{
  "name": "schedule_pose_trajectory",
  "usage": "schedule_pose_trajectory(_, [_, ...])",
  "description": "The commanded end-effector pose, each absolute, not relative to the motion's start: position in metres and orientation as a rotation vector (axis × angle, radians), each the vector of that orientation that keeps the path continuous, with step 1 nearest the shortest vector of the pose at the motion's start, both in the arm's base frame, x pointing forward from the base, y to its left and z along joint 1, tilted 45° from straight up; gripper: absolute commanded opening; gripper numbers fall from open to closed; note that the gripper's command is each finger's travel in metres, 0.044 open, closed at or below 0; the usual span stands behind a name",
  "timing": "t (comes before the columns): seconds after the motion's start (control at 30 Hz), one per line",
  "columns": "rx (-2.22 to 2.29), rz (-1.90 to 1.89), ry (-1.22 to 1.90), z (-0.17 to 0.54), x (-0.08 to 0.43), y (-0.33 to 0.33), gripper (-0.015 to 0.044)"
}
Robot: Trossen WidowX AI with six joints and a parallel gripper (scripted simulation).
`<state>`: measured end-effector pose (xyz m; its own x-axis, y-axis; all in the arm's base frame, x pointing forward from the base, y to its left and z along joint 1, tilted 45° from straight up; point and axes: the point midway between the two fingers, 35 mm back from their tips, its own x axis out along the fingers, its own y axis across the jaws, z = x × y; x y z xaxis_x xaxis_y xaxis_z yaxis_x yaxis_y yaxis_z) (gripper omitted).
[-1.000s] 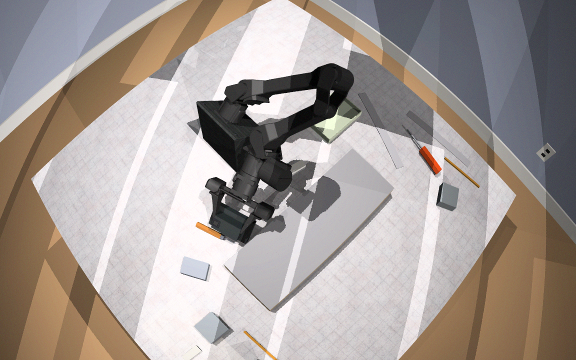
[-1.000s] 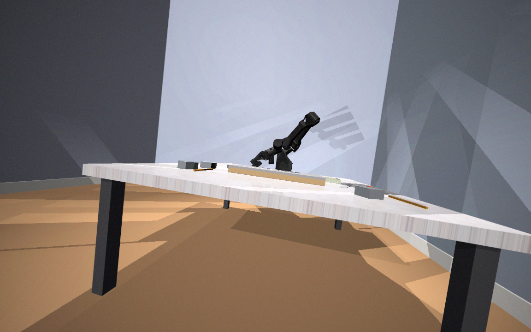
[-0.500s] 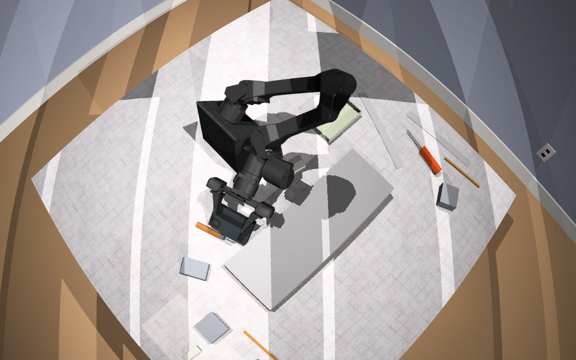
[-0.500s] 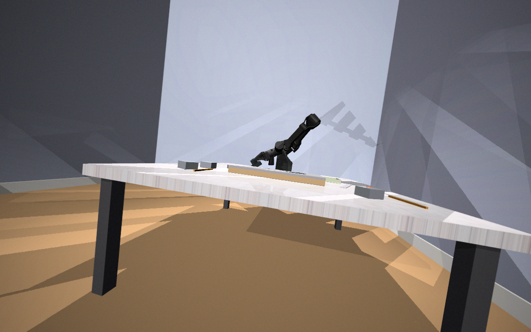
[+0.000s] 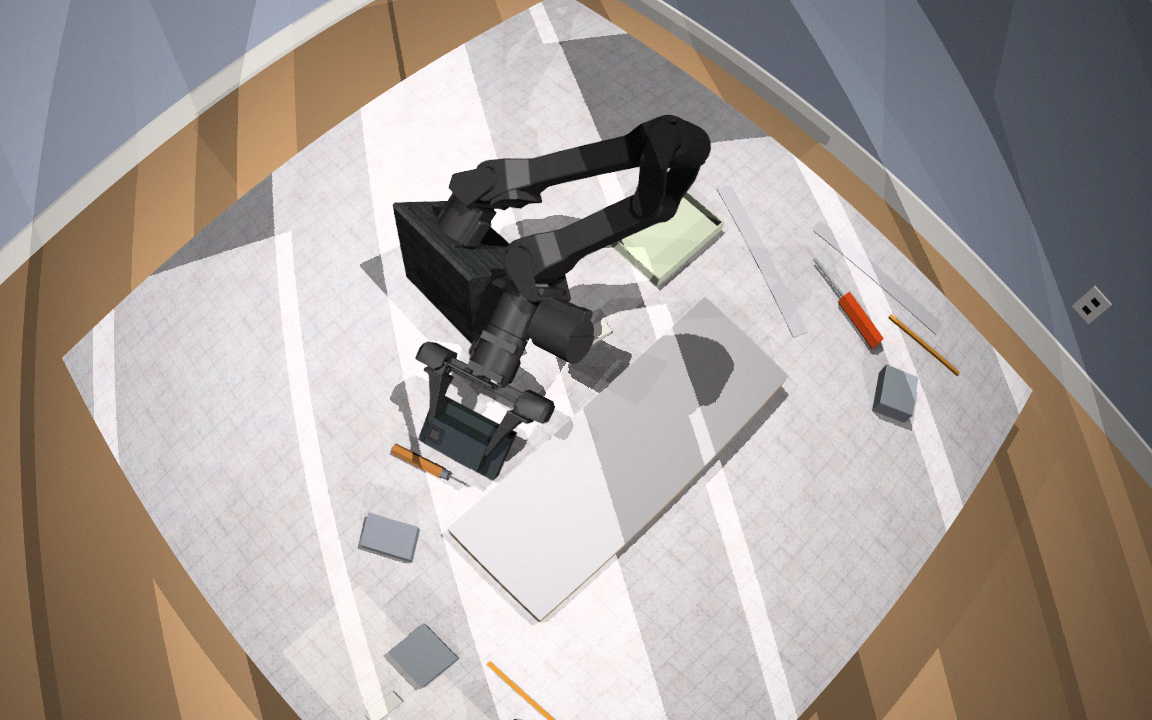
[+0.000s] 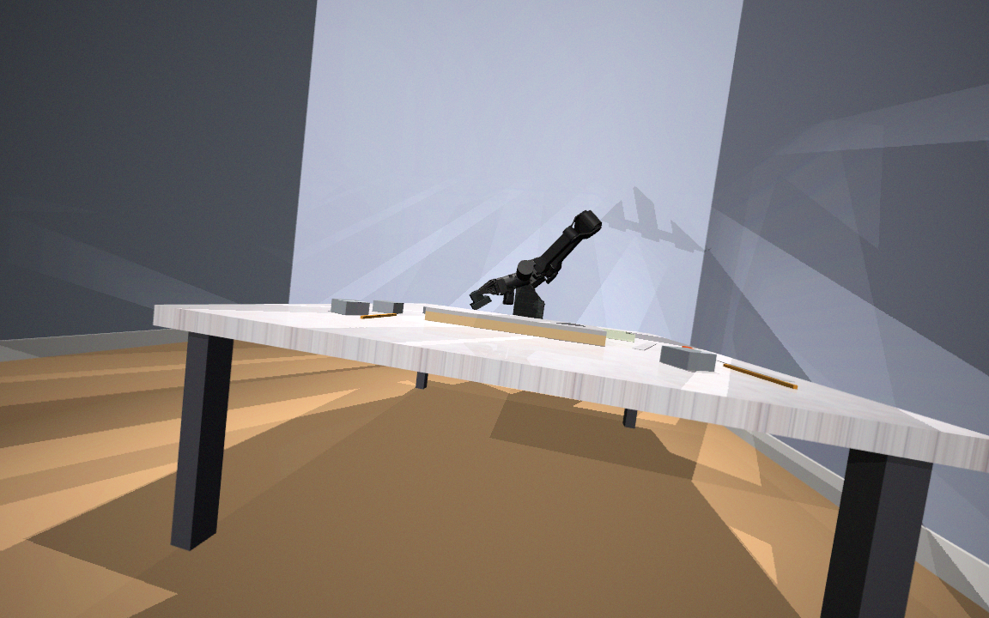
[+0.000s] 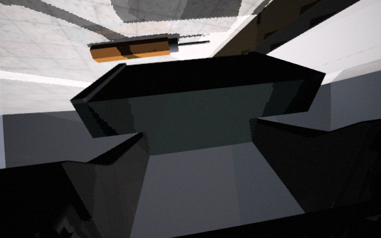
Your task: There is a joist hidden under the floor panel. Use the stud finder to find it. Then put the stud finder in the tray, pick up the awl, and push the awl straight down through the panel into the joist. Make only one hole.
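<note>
My gripper [image 5: 466,433] [image 7: 198,128] is shut on the dark stud finder [image 5: 475,454] [image 6: 480,301] [image 7: 194,109], held tilted above the table beside the panel's near-left end. The pale floor panel [image 5: 562,483] [image 6: 513,325] [image 7: 352,43] lies flat; no hole shows in it, and the joist is hidden. The orange-handled awl [image 5: 419,461] [image 7: 131,50] lies on the table just beyond the stud finder, its thin tip toward the panel. The pale green tray [image 5: 680,240] [image 6: 621,336] stands behind the panel, partly under the arm in the top view, with nothing seen in it.
A red-handled tool [image 5: 859,319], a pencil [image 5: 923,344], flat strips [image 5: 763,264] and a grey block [image 5: 895,392] [image 6: 687,358] lie right of the panel. Two grey blocks [image 5: 388,537] [image 5: 422,655] and another pencil [image 5: 519,689] lie at the lower left.
</note>
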<state>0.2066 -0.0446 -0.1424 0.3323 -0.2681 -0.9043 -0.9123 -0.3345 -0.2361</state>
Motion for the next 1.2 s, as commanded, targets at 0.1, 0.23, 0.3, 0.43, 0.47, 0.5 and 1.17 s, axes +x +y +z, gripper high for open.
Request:
schedule_pose_trajectory(0.1, [-1.810,0.999,1.059,-0.139,0.207,-0.046,0.0000])
schedule_pose_trajectory(0.23, [-1.808,1.001,1.058,-0.141,0.207,-0.043,0.0000])
schedule_pose_trajectory(0.3, [-1.807,1.002,1.057,-0.142,0.207,-0.041,0.0000])
schedule_pose_trajectory(0.43, [-1.806,1.005,1.056,-0.144,0.206,-0.038,0.0000])
schedule_pose_trajectory(0.47, [-1.805,1.005,1.056,-0.145,0.206,-0.037,0.0000])
schedule_pose_trajectory(0.5, [-1.805,1.006,1.056,-0.145,0.206,-0.036,0.0000])
schedule_pose_trajectory(1.17, [-1.798,1.016,1.052,-0.158,0.203,-0.020,0.0000])
